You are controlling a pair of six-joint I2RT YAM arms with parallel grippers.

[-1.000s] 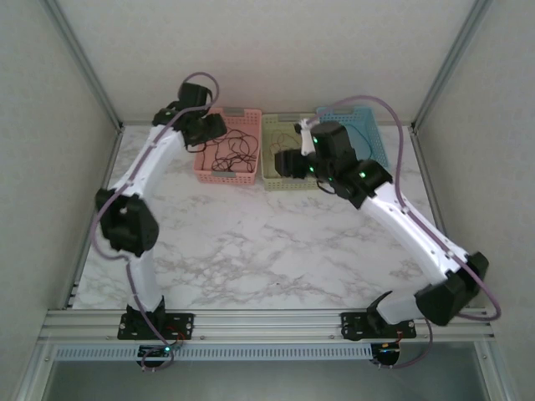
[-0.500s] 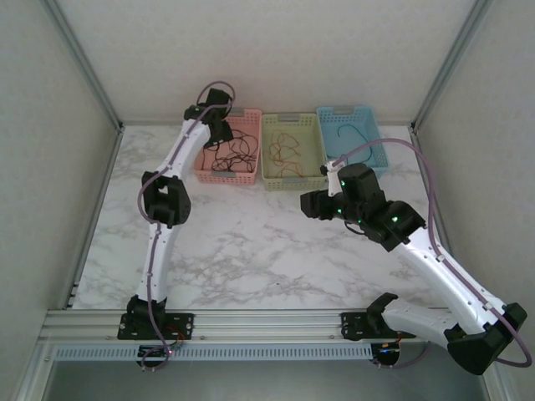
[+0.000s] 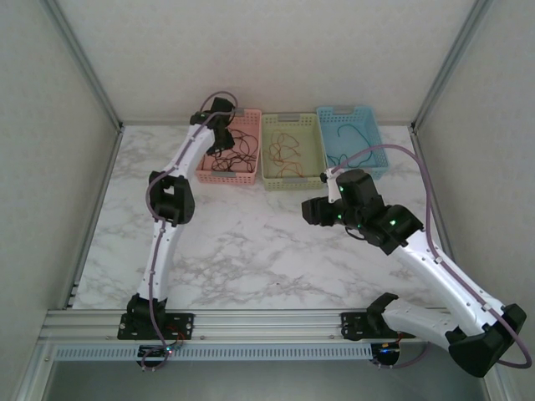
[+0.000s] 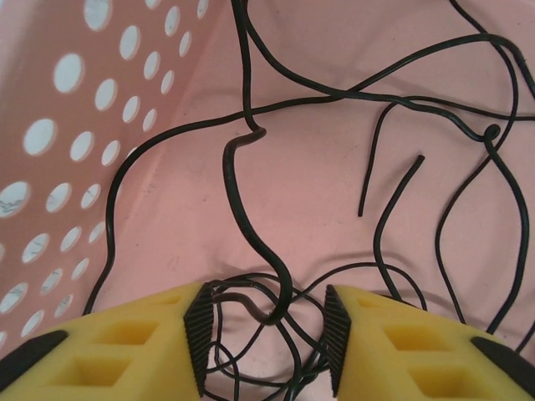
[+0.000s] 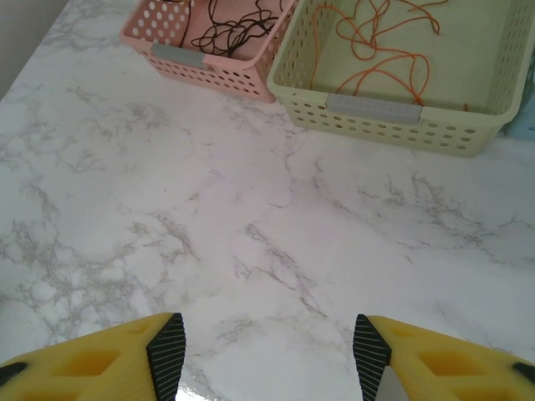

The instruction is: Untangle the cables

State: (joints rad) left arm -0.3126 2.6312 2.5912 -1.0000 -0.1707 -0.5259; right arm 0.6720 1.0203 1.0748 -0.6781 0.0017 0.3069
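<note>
Hanging the left gripper (image 4: pixel 267 338) inside the pink basket (image 4: pixel 75 167)
Straddling black cables (image 4: pixel 242 180) on its floor, fingers spread; holding the right gripper (image 5: pixel 267 351), likewise spread, apart from that basket.

I see a pink basket (image 5: pixel 217 77) at upper left, black cables (image 5: pixel 234 35), orange cables (image 5: pixel 376 38) in a pale green basket (image 5: pixel 376 125), a light blue basket (image 3: pixel 343 110), a white grey-veined table (image 5: pixel 251 234), my right gripper (image 5: pixel 267 355) yellow with black pads.

Left arm (image 3: pixel 167 199) reaches into the pink basket (image 3: pixel 227 175) of black cables (image 3: pixel 240 155); right arm (image 3: pixel 401 238) hangs above the table (image 3: pixel 251 251)
</note>
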